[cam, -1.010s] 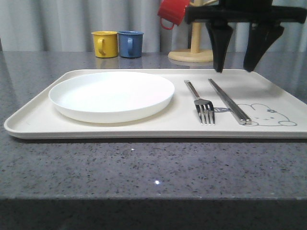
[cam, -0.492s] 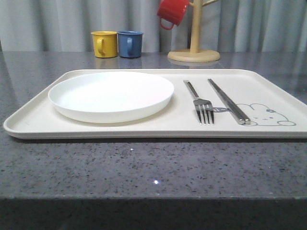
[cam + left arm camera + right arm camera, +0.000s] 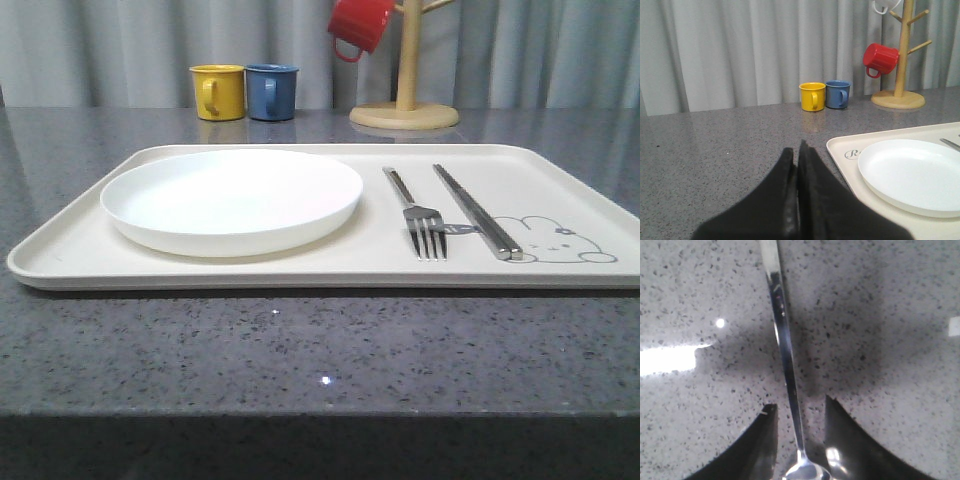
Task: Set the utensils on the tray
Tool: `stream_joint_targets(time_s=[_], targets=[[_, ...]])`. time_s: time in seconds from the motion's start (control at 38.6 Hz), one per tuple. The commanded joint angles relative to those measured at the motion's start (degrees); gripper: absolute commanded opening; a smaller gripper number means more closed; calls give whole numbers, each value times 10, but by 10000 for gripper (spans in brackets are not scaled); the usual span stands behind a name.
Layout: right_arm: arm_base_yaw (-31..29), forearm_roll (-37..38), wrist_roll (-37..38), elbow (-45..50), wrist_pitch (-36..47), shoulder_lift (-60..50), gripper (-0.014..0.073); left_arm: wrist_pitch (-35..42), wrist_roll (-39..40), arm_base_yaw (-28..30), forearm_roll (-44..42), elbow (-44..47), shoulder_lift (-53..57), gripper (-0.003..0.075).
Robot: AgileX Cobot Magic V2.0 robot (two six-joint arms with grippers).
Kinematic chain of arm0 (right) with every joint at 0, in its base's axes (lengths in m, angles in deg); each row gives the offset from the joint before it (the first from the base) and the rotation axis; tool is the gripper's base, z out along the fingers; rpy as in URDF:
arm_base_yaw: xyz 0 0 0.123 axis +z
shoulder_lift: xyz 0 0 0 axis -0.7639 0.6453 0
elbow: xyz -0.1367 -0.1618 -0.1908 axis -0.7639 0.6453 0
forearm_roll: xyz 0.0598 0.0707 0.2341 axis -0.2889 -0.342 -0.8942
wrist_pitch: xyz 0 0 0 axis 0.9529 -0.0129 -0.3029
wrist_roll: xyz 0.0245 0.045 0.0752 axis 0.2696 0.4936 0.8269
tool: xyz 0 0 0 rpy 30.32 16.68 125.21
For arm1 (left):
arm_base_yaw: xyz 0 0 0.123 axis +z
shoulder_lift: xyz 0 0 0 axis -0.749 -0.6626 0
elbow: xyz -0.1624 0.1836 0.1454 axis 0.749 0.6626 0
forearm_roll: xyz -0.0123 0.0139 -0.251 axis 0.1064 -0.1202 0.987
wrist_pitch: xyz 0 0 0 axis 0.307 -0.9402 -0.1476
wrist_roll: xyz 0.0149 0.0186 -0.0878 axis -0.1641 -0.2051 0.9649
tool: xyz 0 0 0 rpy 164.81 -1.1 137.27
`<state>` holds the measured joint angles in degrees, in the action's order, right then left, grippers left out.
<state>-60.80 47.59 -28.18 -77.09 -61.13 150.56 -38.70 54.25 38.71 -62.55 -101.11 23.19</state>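
I see plate (image 3: 232,198), fork (image 3: 418,214) & chopsticks (image 3: 477,211) lying on tray (image 3: 70,255). Spoon (image 3: 785,355) flat on bench (image 3: 320,345), handle between fingers of R end effector (image 3: 800,440), which is spread apart, not gripping. L end effector (image 3: 796,192) pressed together, empty, over bench beside tray.

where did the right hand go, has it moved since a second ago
Yes. A second ago it hung above the tray in front of the mug tree in the front view. Now the right hand is open around a spoon lying on the countertop.
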Motion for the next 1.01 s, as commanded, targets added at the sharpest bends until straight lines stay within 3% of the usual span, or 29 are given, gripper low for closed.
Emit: stream_joint_targets(time_s=[0.0, 0.49, 0.54, 0.73, 0.98], targets=[[-4, 4, -7, -11, -29, -12, 256, 46, 6, 1, 6, -15, 8, -18], [-4, -2, -15, -11, -26, 30, 249, 46, 6, 1, 6, -15, 8, -18], [-4, -2, -15, -11, -27, 30, 206, 46, 6, 1, 6, -15, 8, -18], [-4, -2, -15, -12, -31, 23, -66, 46, 6, 1, 6, -15, 8, -18], [-4, -3, -2, -13, -51, -26, -66, 46, 6, 1, 6, -15, 8, -18]])
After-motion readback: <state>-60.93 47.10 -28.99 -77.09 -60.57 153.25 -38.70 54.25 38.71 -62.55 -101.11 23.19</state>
